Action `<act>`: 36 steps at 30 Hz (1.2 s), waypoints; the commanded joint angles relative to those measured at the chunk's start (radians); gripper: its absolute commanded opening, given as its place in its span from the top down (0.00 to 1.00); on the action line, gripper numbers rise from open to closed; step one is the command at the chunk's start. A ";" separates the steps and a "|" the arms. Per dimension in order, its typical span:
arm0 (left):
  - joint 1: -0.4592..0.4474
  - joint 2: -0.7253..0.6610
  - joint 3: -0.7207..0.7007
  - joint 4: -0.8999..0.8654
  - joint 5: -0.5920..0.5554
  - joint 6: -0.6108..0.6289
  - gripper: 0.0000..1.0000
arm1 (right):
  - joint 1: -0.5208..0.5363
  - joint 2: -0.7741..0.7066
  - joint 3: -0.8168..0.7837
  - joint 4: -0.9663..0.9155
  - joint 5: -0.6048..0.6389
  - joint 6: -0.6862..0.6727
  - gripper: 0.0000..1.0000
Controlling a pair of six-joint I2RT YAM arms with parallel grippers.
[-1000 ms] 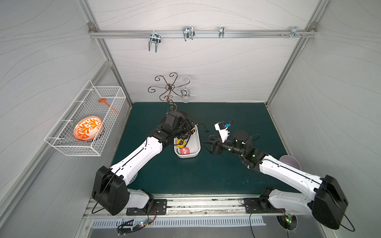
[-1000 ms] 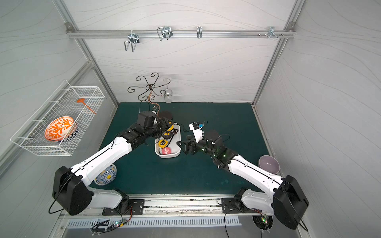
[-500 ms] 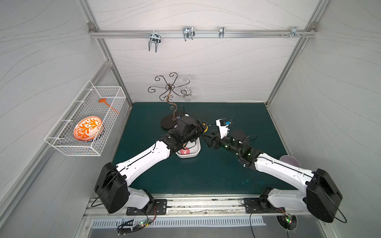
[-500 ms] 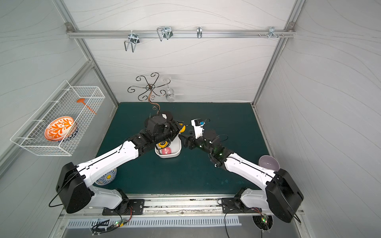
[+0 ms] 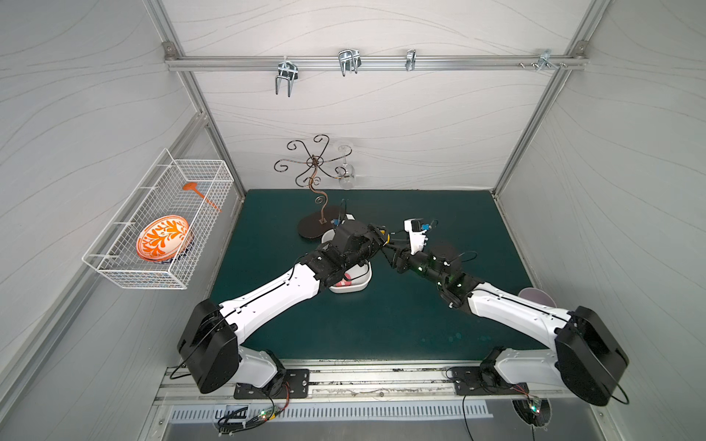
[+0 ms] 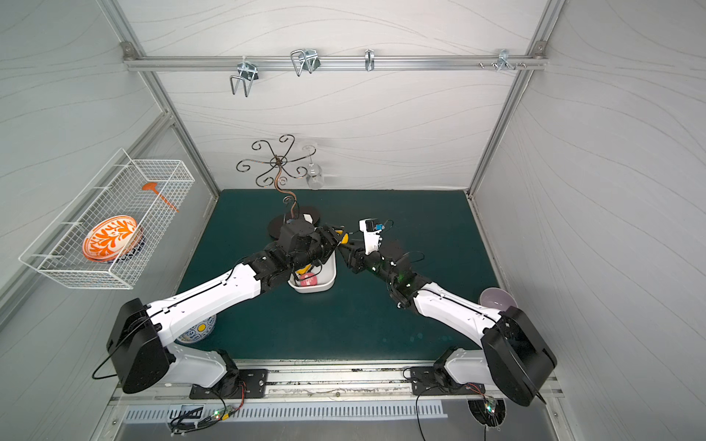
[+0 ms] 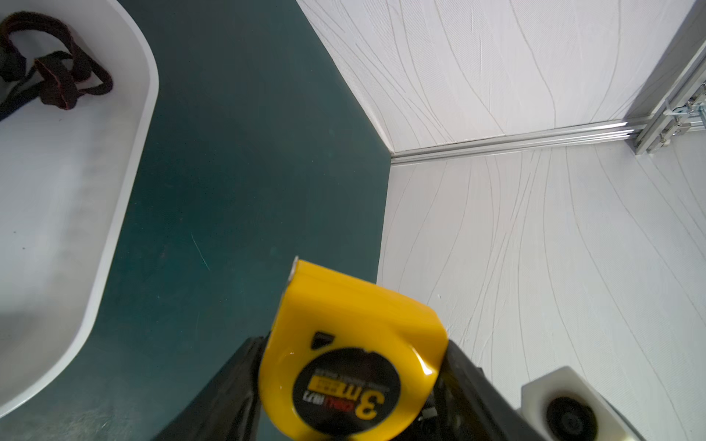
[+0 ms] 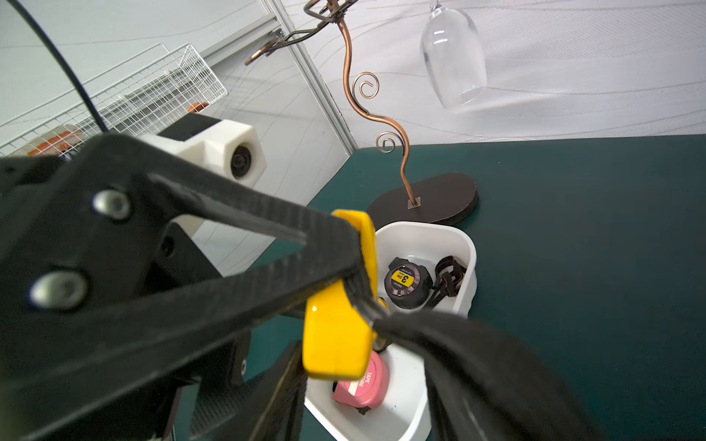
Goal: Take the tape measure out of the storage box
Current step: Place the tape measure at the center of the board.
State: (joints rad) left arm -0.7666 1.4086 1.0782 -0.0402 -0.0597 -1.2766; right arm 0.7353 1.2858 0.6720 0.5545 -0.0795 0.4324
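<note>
Yellow glossy plastic, the rounded tape measure [image 8: 336,343] is clamped by the left gripper [image 8: 353,263] in woven-textured black fingers, above the green mat [image 8: 573,267] just right of the smooth white storage box [image 8: 472,267]. Jaws of the right gripper [image 5: 390,250] flank it; whether they grip it is unclear.

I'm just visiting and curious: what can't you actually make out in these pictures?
- Yellow tape measure: a tiny sliver in both top views; lower part cut off by the left wrist view's edge.
- White box: partly covered by the left arm in both top views.
- Right gripper: fingers blurred in its wrist view, open or closed unclear.
</note>
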 commanded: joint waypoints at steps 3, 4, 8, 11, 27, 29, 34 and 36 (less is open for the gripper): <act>-0.021 0.012 -0.007 0.094 0.003 -0.026 1.00 | -0.013 0.017 -0.003 0.072 -0.011 0.036 0.58; -0.023 0.013 -0.009 0.099 0.004 -0.029 1.00 | -0.012 0.021 -0.002 0.073 -0.014 0.038 0.63; -0.025 0.012 -0.012 0.108 0.003 -0.033 1.00 | -0.014 0.035 0.004 0.078 -0.021 0.050 0.88; -0.025 0.008 -0.011 0.108 -0.007 -0.020 1.00 | -0.013 0.038 -0.001 0.082 -0.023 0.061 1.00; 0.096 -0.037 0.083 -0.156 -0.069 0.463 0.00 | -0.395 -0.012 -0.071 -0.060 -0.205 0.270 1.00; 0.105 -0.037 0.091 -0.200 -0.081 0.544 0.00 | -0.471 0.034 -0.064 -0.068 -0.267 0.317 1.00; 0.128 -0.040 0.076 -0.245 -0.076 0.630 0.00 | -0.603 0.207 -0.053 -0.010 -0.372 0.434 1.00; 0.137 -0.046 0.060 -0.238 -0.062 0.641 0.00 | -0.633 0.275 -0.044 0.003 -0.385 0.450 1.00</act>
State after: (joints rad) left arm -0.6418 1.3884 1.1301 -0.2695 -0.1234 -0.7235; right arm 0.1337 1.5002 0.6098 0.5171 -0.3840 0.8074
